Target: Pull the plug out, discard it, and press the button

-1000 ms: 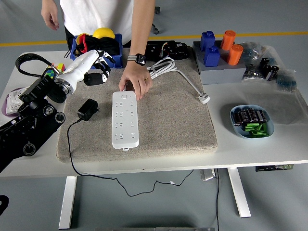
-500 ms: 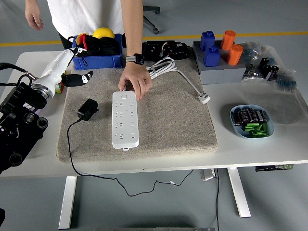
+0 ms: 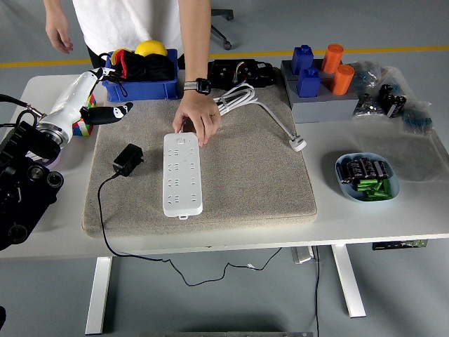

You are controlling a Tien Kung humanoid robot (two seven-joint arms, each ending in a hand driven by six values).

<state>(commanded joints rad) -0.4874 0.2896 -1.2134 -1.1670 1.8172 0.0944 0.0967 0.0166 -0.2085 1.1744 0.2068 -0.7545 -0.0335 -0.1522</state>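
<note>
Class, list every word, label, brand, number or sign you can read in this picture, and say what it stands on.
None can be read.
Power strip: any marks on its face are too small to read.
Black adapter: no print shows.
Blue bin, blue and orange blocks: no readable label.
Person's wristwatch: face too small to read.
Batteries in the blue dish: print blurred.

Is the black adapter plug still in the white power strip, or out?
Out. The black adapter plug lies on the grey mat, left of the white power strip, apart from it.
</note>
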